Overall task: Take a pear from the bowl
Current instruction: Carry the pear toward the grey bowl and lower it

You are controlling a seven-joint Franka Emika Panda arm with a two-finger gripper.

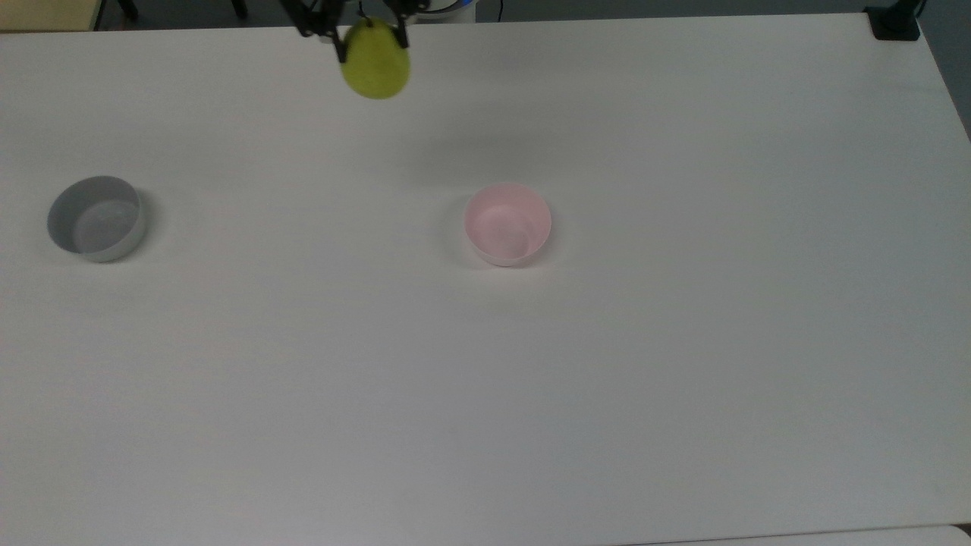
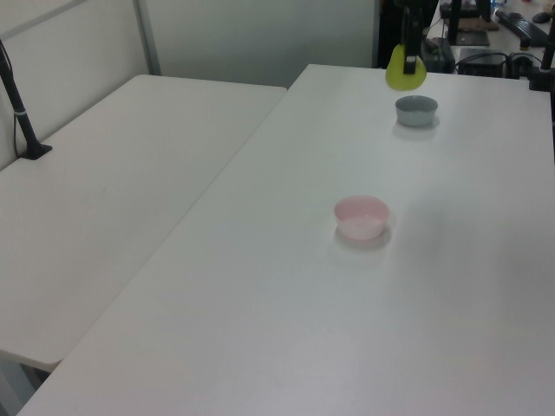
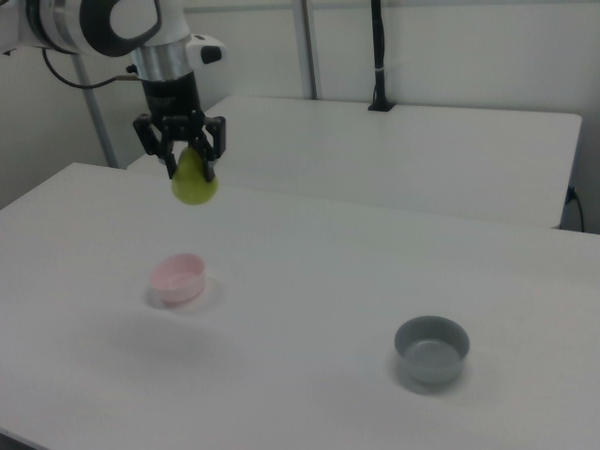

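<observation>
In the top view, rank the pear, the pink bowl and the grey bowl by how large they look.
1. grey bowl and pink bowl: alike, not ranked apart.
2. pear, held high in the gripper, nearer the camera, so likely smaller than it looks.

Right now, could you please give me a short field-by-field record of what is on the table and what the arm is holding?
hand: shut on the pear, raised well above the table
pear: yellow-green, hanging narrow end up between the fingers, clear of both bowls
pink bowl: upright on the table, nothing in it
grey bowl: upright, nothing in it, toward the top view's left edge
table: white, carrying the two bowls
pick-up: done, pear out of the pink bowl
</observation>
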